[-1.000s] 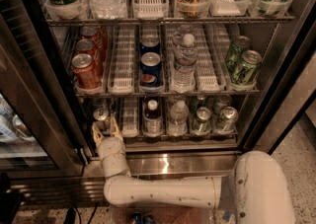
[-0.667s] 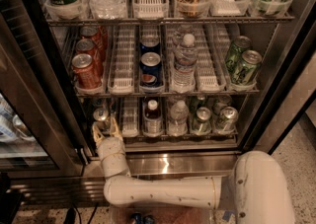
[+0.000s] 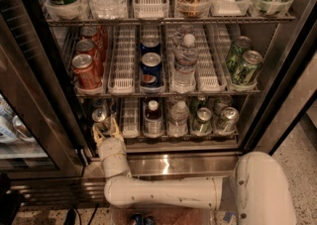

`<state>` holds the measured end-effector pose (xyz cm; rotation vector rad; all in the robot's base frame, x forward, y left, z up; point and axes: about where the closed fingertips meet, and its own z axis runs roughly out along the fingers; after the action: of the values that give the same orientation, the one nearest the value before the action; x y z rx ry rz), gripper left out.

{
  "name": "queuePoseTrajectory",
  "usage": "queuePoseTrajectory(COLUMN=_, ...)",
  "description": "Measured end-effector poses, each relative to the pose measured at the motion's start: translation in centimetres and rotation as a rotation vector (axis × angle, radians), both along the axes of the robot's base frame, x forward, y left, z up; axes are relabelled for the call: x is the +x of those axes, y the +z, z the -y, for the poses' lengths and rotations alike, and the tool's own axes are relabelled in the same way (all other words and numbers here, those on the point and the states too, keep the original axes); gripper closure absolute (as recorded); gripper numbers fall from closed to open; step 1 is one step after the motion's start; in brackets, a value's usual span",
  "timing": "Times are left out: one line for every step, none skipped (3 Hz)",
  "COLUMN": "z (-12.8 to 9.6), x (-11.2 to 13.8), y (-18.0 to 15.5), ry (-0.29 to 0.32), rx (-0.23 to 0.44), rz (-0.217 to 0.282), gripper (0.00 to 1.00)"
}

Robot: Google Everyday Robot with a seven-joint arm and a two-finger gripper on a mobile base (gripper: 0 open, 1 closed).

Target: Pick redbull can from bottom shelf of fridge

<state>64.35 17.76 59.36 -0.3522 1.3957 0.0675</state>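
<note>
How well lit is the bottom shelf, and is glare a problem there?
Camera view: the bottom shelf is dim, and the redbull can sits in shadow at its left end, only its top catching light. The gripper just in front of it shows pale and clear. Glare falls on the steel sill below, not on the can.

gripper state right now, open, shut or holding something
Gripper: shut, holding the redbull can. It is at the left front of the bottom shelf, fingers closed on the redbull can.
</note>
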Motion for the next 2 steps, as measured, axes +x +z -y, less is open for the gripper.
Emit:
queuePoseTrajectory(z=0.4, x=0.6, y=2.2, ry=0.017, rx=0.033, rz=0.010, gripper=1.00)
queuePoseTrajectory(z=0.8, x=1.3, y=5.2, ry=0.048, rx=0.079, rz=0.029, gripper=1.00)
